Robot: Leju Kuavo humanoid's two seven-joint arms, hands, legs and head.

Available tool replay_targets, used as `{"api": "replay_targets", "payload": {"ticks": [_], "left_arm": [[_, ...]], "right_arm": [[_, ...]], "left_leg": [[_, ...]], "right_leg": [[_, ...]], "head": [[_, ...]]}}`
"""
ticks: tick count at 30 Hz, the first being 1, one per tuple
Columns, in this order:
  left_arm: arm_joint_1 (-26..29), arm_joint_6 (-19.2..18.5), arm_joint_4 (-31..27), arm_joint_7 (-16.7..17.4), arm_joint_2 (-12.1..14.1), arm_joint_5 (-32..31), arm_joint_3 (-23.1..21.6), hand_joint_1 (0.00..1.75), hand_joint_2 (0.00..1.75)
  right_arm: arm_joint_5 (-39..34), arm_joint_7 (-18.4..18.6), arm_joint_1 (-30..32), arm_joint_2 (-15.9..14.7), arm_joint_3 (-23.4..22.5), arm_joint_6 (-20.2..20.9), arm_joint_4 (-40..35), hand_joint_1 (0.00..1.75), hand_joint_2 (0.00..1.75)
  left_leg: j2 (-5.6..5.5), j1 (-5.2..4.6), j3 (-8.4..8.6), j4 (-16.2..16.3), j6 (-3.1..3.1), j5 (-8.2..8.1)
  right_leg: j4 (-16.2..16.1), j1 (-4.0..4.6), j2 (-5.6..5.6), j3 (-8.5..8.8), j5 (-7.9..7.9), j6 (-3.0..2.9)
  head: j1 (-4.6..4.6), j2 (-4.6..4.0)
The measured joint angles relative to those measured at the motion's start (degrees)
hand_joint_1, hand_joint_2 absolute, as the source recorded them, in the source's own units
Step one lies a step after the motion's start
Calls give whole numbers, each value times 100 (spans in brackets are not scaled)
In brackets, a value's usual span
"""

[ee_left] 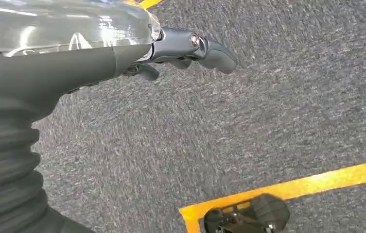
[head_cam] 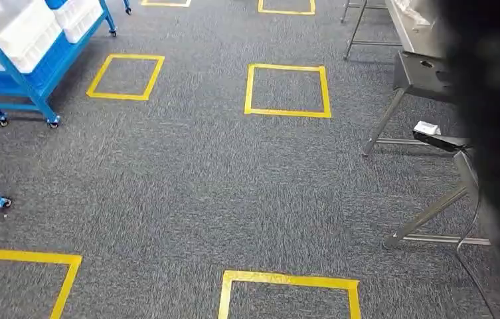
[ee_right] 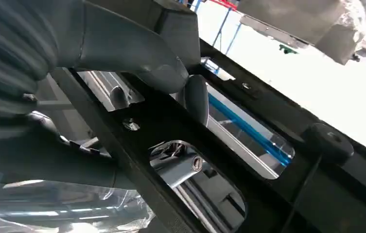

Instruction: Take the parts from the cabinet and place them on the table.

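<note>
In the right wrist view my right hand [ee_right: 137,97] grips a black flat part [ee_right: 268,121] with long cut-out windows. The thumb lies over one of its bars and a finger shows through an opening. A dark blurred shape [head_cam: 493,133], close to the camera at the right edge of the head view, is probably this part held high. My left hand [ee_left: 190,48] hangs over the grey carpet with nothing in it, its fingers loosely bent. The metal table [head_cam: 419,33] stands at the far right, seen from its end.
A blue wheeled cart [head_cam: 28,73] with white bins stands at the far left. Yellow tape squares [head_cam: 288,90] mark the grey carpet. The table's slanted legs [head_cam: 433,212] and a black cable reach out onto the floor at the right.
</note>
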Motion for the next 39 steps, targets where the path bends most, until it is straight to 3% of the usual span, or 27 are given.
{"api": "replay_targets", "payload": {"ticks": [1,4,6,7,9,10,11,12,13,15,16,19,21,23,24,25,26,31,32,33,34,37,38,39], "left_arm": [[-4,0,0,-6,0,4,0,0,175],[-10,-7,0,-15,0,28,0,0,175],[-3,-7,0,-15,2,39,0,0,175],[-2,-7,0,-15,2,42,0,0,175],[12,-7,0,-15,0,46,2,0,175],[14,-7,0,-15,0,46,2,0,175],[20,-7,0,-17,0,57,2,0,175],[22,-7,0,-22,0,59,2,0,175],[23,-7,0,-37,2,59,2,0,175],[20,-7,0,-57,7,59,2,0,175],[22,-9,0,-61,9,59,4,0,175],[13,-7,0,-59,9,52,4,0,175],[-13,-2,0,-46,2,44,4,0,175],[-20,4,0,-35,-2,44,4,0,175],[-22,11,0,-13,-2,48,7,0,175],[-24,17,0,-11,-2,50,7,0,175],[-24,17,0,-9,-2,52,7,0,175],[-23,20,0,-7,-2,55,7,0,175],[-25,35,0,-2,-2,61,13,0,175],[-24,39,0,-2,-4,63,17,0,175],[-24,57,0,-7,-22,74,28,0,175],[-24,65,0,-11,-22,79,59,0,175],[-23,68,0,-11,-22,79,66,0,175],[-17,70,0,-11,-22,81,76,0,175]], "right_arm": [[4,13,-17,15,4,9,2,175,175],[7,61,-4,42,9,17,18,175,175],[4,101,-5,55,11,15,28,175,175],[0,116,-6,57,11,13,31,175,175],[-2,142,19,85,13,6,48,175,175],[0,151,39,98,15,4,59,175,175],[0,158,66,107,20,2,70,175,175],[11,171,90,118,22,-2,79,175,175],[29,188,104,131,24,-7,90,175,175],[70,219,115,153,26,-13,103,175,175],[77,236,119,164,26,-22,116,175,175],[151,348,174,212,42,-24,151,175,175],[232,407,204,249,59,-26,214,175,175],[317,429,181,341,61,-31,315,175,175],[354,446,181,408,61,-31,373,175,175],[389,455,184,467,63,-28,430,175,175],[418,461,184,505,63,-31,461,175,175],[437,468,184,539,63,-31,493,175,175],[499,501,179,687,66,-31,595,175,175],[536,523,160,765,66,-33,643,175,175],[599,555,46,933,68,-31,732,175,175],[601,562,-7,1025,68,-26,800,175,175],[599,564,-16,1051,68,-28,818,175,175],[599,568,-33,1099,68,-28,837,175,175]], "left_leg": [[2,-41,-40,55,-35,-25],[47,-30,-43,36,-81,-15],[18,-23,-94,147,-155,-134],[-14,-16,-219,436,-179,-342],[-22,17,-626,1362,-210,-776],[-24,25,-827,1793,-214,-920],[-25,25,-936,2009,-212,-935],[-25,25,-892,1865,-203,-773],[-27,25,-720,1490,-189,-544],[-108,26,-223,402,-141,-24],[-223,14,-92,153,-120,-58],[-184,-13,-90,89,-79,-36],[-120,25,-42,-55,32,59],[-90,9,-39,-94,78,90],[-78,3,-43,-90,81,87],[-60,-3,-47,-86,85,84],[-50,-4,-50,-80,85,83],[-41,-5,-51,-79,84,83],[-7,-4,-49,-58,76,72],[6,-3,-47,-31,59,54],[19,-45,-96,77,-10,2],[61,-35,-96,37,-75,28],[61,-52,-127,62,-116,-13],[14,-33,-171,190,-159,-130]], "right_leg": [[-50,71,-21,32,-44,-34],[-35,86,68,-12,-30,-115],[-85,29,90,4,8,-185],[-84,30,96,0,10,-225],[-82,48,127,-7,13,-243],[-77,54,147,-8,12,-243],[-73,57,169,-7,11,-244],[-67,57,197,-6,9,-243],[-63,55,225,-5,6,-239],[-51,43,275,-1,-4,-222],[-46,57,296,-20,-6,-203],[-79,33,359,-51,43,-88],[-60,-1,345,-61,8,-24],[442,24,214,-295,-343,-21],[980,24,203,-526,-593,-2],[1379,24,201,-711,-739,11],[1576,24,201,-805,-787,17],[1648,24,200,-841,-789,19],[1389,24,184,-712,-532,19],[780,23,142,-394,-209,7],[-71,100,-7,17,-29,-78],[-55,117,36,-17,-15,-146],[-117,48,45,18,22,-201],[-134,53,57,26,34,-223]], "head": [[0,2],[0,2],[0,0],[-2,2],[-2,2],[-2,0],[-2,2],[0,0],[-2,2],[-2,2],[-2,2],[-2,2],[0,0],[-2,0],[0,2],[0,0],[0,0],[0,0],[2,2],[0,0],[0,2],[0,2],[-2,0],[-2,2]]}}
